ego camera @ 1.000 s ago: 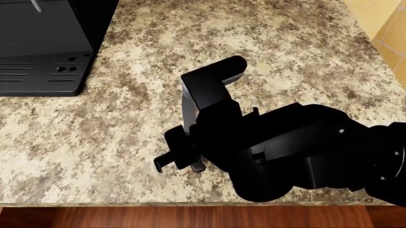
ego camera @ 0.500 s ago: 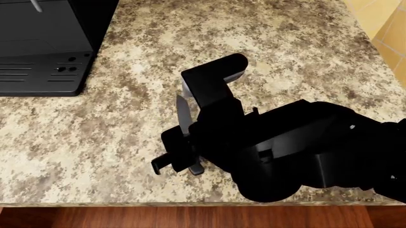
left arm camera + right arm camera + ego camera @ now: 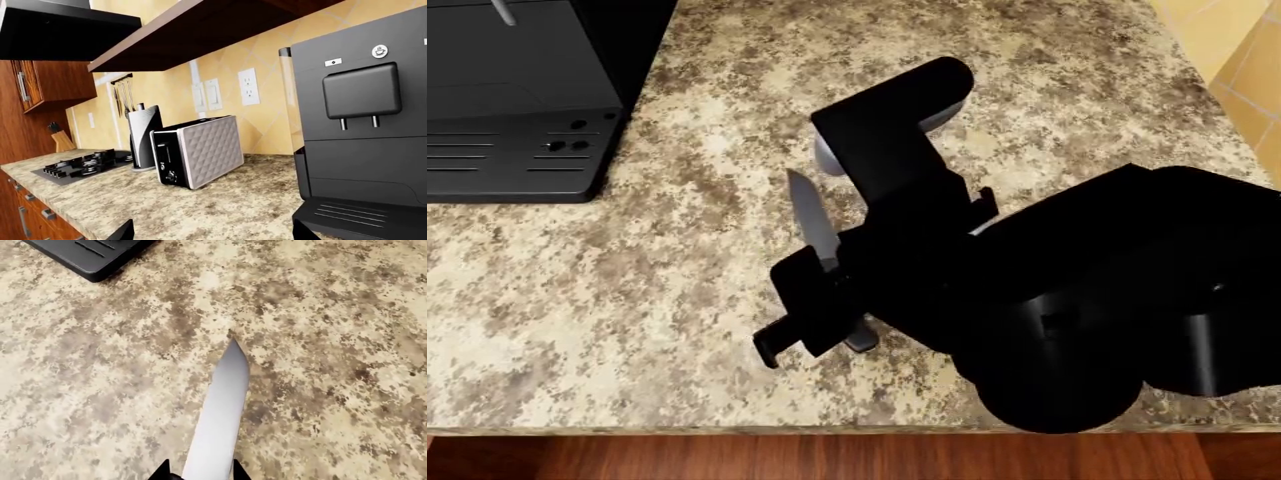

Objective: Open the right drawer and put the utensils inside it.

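Head view, right hand clamped on 1 knife, blade pointing away across countertop

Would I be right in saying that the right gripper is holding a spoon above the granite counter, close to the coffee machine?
Not quite: the right gripper holds a knife, not a spoon; the right wrist view shows its pointed grey blade. It is indeed above the granite counter, near the coffee machine.
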`<state>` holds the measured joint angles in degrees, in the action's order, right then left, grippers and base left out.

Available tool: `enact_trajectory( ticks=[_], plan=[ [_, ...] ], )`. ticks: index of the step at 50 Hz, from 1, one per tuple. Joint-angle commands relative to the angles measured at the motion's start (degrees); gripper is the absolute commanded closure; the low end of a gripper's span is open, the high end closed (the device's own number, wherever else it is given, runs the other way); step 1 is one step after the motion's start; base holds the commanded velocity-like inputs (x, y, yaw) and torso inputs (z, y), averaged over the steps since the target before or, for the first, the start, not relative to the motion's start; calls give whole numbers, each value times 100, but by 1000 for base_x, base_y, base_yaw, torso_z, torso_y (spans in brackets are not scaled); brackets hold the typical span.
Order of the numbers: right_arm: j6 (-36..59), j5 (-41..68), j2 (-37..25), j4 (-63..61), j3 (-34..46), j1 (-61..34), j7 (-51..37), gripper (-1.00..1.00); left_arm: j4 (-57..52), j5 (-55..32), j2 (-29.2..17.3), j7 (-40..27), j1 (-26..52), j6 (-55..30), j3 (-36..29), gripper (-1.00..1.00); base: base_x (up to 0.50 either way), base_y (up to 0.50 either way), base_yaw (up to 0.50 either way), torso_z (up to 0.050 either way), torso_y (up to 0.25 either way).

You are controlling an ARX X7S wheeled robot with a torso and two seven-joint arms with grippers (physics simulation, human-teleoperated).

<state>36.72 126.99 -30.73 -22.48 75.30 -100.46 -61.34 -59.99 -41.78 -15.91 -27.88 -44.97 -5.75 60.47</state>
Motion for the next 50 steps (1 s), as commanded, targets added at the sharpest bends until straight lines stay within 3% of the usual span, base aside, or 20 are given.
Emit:
enact_trajectory(
  ticks=[1,24,38,50],
  plan=[
    [843,229,-359,-103,49,-588,194,100,0,-19,-8,-3,0,3,20,-100,0,0,0,0,0],
    [2978,192,-794,-209,222,-1587,1216,100,0,-46,-40,-25,0,-19,48,-100,0,0,0,0,0],
    [3815,-65,-787,-575,-248,-1837,2085,100,0,-36,-59,-35,-1,-14,43,-100,0,0,0,0,0],
    [3971,152,-1092,-778,-439,-1960,2392,100,0,-64,-62,-31,-1,-13,81,-100,0,0,0,0,0]
  ],
)
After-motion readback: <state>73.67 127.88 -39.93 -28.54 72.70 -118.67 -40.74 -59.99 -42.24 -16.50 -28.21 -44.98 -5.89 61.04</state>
